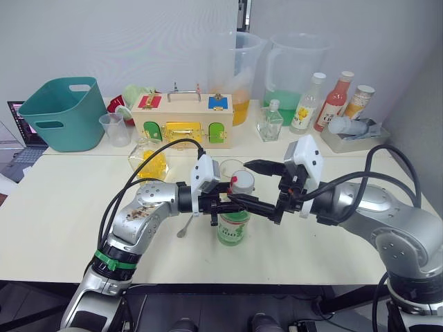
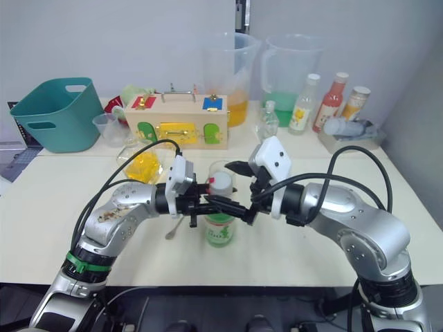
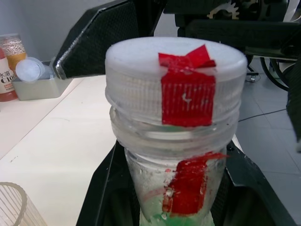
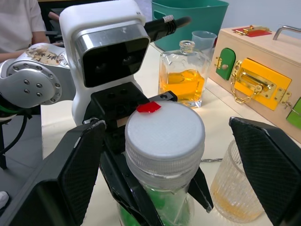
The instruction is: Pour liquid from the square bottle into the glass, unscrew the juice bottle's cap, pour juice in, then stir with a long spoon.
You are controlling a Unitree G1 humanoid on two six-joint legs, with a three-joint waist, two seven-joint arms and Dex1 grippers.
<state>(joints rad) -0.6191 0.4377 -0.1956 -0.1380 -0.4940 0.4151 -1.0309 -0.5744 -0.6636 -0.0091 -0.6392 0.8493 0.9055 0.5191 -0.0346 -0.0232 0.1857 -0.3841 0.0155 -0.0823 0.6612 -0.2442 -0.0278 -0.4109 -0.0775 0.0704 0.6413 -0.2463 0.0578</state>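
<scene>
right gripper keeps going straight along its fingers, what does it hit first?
Probably the juice bottle's cap: the right gripper is open, one finger on each side of it, not touching. Straight behind the cap is the left gripper, shut on the juice bottle neck. Depth is uncertain.

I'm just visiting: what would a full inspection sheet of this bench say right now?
Surface: pale table, no spills seen.
Job's things: juice bottle upright, white cap on; glass beside it holds a little amber liquid; square bottle stands upright; long spoon lies on the table.
Clutter: teal basket, wooden latch box, two big pitchers, several bottles at the back.
Grippers: left gripper shut on the juice bottle; right gripper open around the cap.
Cables: black cables loop over both arms.
Surroundings: grey wall; a person in a white top.
</scene>
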